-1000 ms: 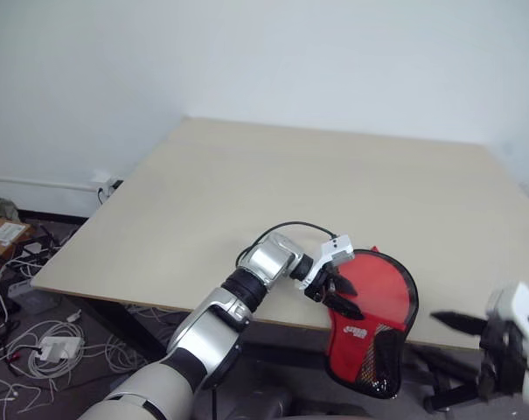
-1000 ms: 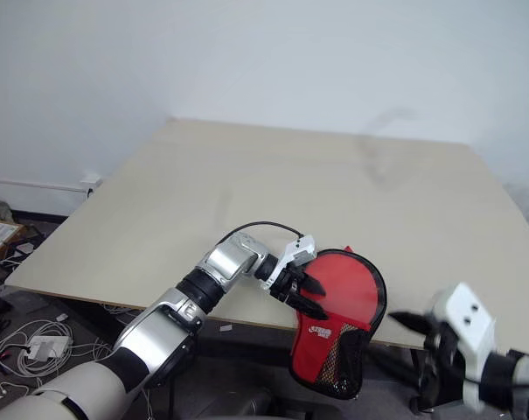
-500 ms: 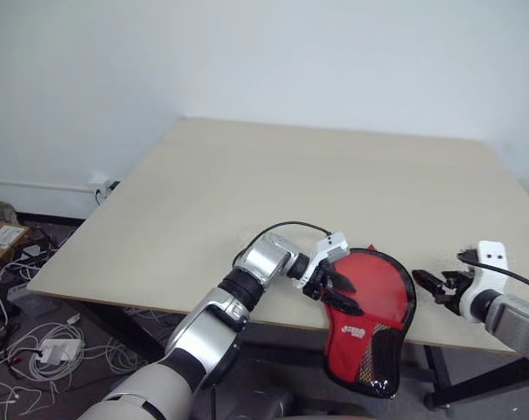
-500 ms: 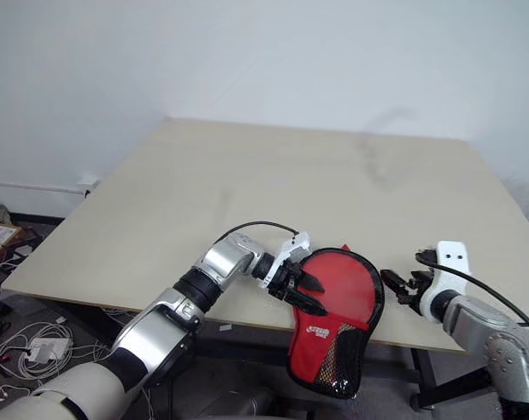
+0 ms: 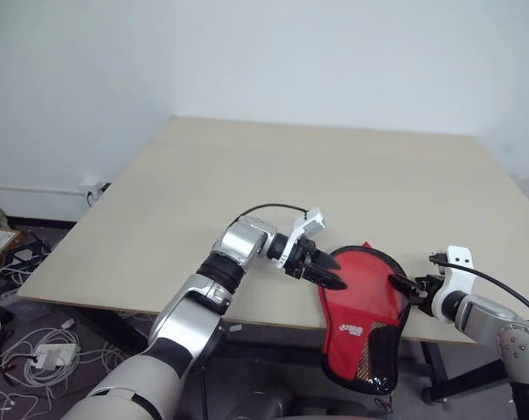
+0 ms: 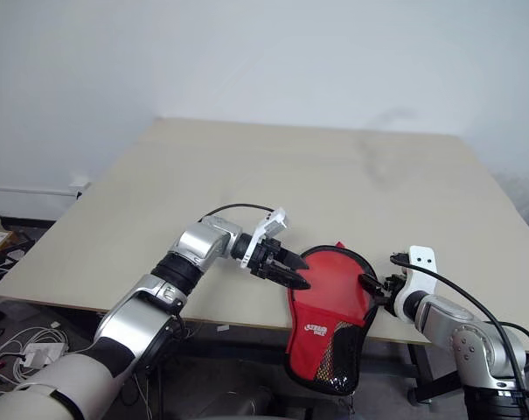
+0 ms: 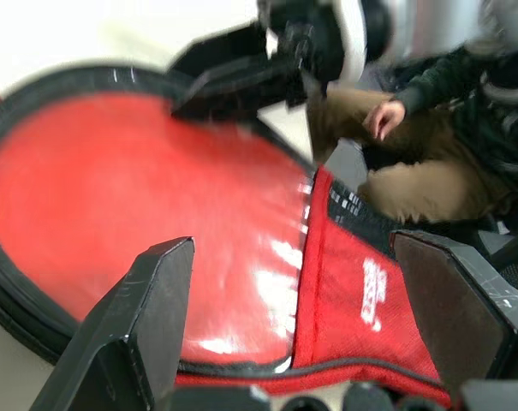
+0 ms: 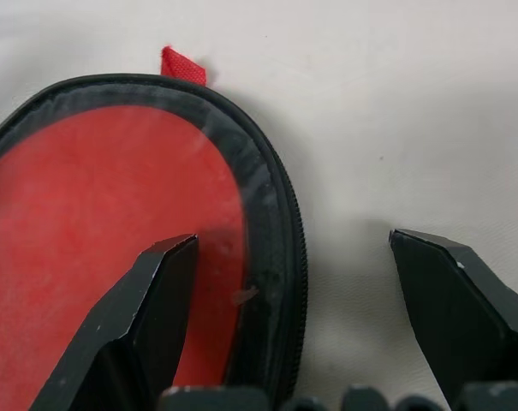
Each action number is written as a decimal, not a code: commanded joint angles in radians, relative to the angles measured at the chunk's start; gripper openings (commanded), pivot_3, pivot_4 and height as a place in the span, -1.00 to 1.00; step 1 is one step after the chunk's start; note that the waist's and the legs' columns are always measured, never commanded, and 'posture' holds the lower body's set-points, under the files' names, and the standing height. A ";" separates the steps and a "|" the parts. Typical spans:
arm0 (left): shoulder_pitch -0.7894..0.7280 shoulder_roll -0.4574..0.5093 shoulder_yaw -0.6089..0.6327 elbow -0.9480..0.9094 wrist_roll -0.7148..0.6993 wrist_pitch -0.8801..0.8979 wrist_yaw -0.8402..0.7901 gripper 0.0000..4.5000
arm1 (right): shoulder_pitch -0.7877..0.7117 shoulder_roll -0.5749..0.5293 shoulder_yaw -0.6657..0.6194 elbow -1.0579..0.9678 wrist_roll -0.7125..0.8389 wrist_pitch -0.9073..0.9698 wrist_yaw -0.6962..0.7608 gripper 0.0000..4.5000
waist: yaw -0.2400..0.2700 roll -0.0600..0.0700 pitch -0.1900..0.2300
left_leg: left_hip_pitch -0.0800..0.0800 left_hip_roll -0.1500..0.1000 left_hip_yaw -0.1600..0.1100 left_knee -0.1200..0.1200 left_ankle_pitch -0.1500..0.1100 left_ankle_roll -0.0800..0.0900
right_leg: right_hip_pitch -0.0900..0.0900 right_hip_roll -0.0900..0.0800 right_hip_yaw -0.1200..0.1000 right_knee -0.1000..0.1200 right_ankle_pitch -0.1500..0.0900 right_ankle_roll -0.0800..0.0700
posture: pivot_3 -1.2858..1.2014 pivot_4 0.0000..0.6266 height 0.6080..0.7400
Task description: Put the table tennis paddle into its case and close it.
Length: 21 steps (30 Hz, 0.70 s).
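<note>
The case (image 5: 366, 302) lies at the near edge of the table (image 5: 273, 175), its round head on the tabletop and its narrow end, with the white logo and black mesh pocket, hanging down over the edge. From the head views it reads as one red shape with black edging. The left wrist view adds more: inside the black rim sits a glossy red face, the table tennis paddle (image 7: 147, 214), with the case's red fabric lower front lying flat along one side of it. The right wrist view gives the zip teeth along the case rim and a small red tab (image 8: 183, 65) poking out at the far end of the head.

The left gripper (image 5: 323, 273) reaches in from the left, fingers spread, tips over the left rim of the case and holding nothing. The right gripper (image 6: 372, 287) comes in from the right with its fingers parted, one finger over the red face and the other over bare table, straddling the case's black rim. The left wrist view also catches a seated person (image 7: 413, 145) beyond the table edge
</note>
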 commanded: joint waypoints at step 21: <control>0.030 0.104 0.005 -0.080 -0.014 0.043 -0.055 0.73 | -0.232 0.185 -0.101 -0.028 -0.091 -0.065 -0.108 -0.99 | -0.031 0.004 0.004 | 0.000 0.000 -0.001 0.000 0.002 -0.002 | -0.011 0.010 0.016 0.011 0.005 -0.006 | 0.03 -1.00 1.00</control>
